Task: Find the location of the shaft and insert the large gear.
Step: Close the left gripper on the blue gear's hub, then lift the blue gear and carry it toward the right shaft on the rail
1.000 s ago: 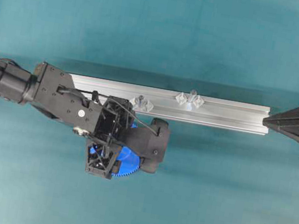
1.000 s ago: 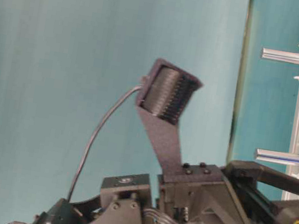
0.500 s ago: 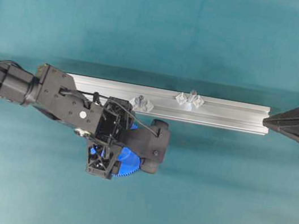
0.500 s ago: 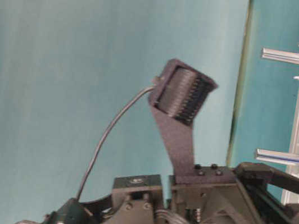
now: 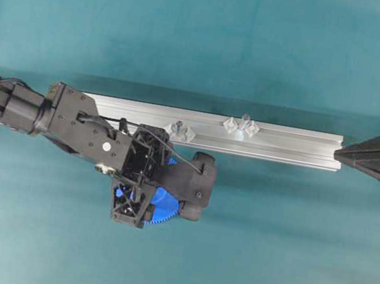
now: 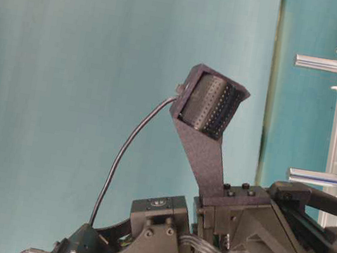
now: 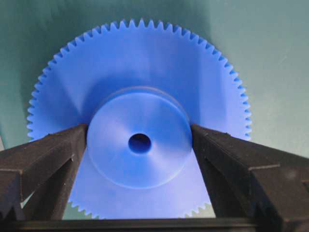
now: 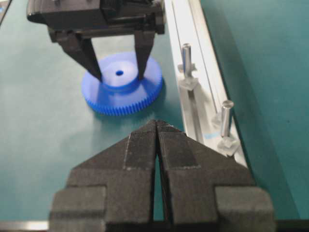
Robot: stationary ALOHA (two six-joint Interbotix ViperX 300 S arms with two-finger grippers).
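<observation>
Large gear (image 7: 140, 121): bright blue toothed disc lying flat on the teal surface (image 5: 265, 257), directly beneath the left gripper (image 8: 118, 76). Raised hub with dark centre hole sits between the two fingertips (image 8: 94, 72).

Left gripper: pointed down over the gear, jaws spread wide, one finger on each side of the hub and right at its edge; whether they touch it cannot be told. Gear rests on the surface, not lifted.

Shaft (image 8: 186, 55): thin upright silvery pin on the aluminium rail (image 5: 284, 145), just beyond the left gripper. A second pin (image 8: 226, 116) stands further along the rail, nearer the right gripper (image 8: 157, 126).

Right gripper: jaws pressed together, nothing between them; sits off the far end of the rail, well apart from the gear.
</observation>
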